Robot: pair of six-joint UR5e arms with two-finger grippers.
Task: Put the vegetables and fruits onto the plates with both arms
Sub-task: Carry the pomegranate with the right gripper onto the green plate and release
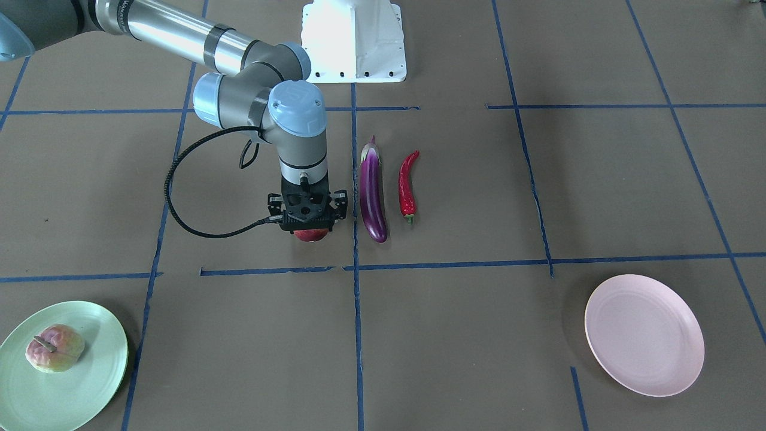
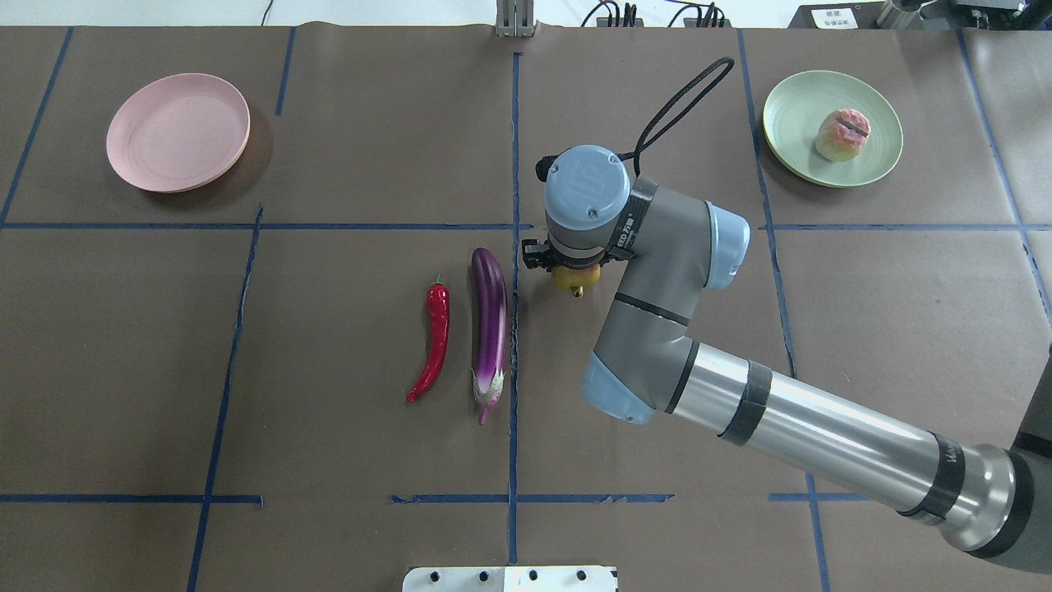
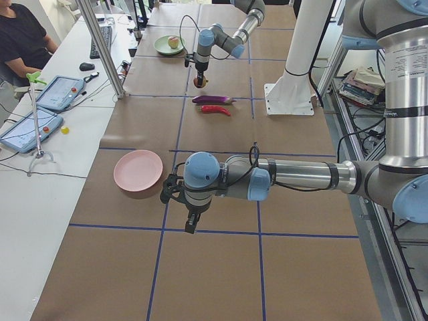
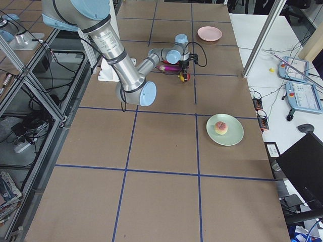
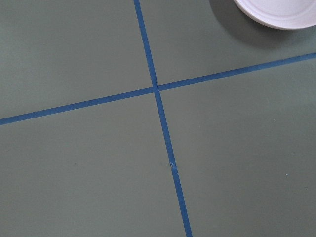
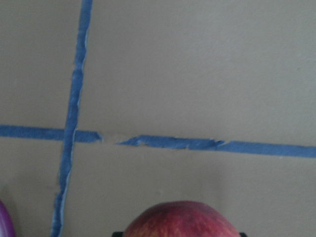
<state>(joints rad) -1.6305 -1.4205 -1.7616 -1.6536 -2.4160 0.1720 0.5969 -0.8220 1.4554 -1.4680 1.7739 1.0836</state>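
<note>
1. Across the table from the robot, the right gripper (image 1: 309, 226) points straight down over the red fruit (image 1: 311, 235), just beside the eggplant (image 1: 372, 191). A plumb lift should spare that neighbour.
2. Overhead, the green plate (image 2: 789, 131) holds the pale fruit (image 2: 842, 134) off-centre. I'd aim for its bare side.
3. From the left end, the left gripper (image 3: 192, 221) hangs near the pink plate (image 3: 137, 170). I cannot tell whether its fingers are spread or together.
4. From the right end, the fruit sits at the fingertips. Table contact is unclear.
5. The left wrist sees only tape and the plate's rim.
6. The right wrist shows the fruit at the bottom edge. Whether the fingers pinch it, I cannot tell.
</note>
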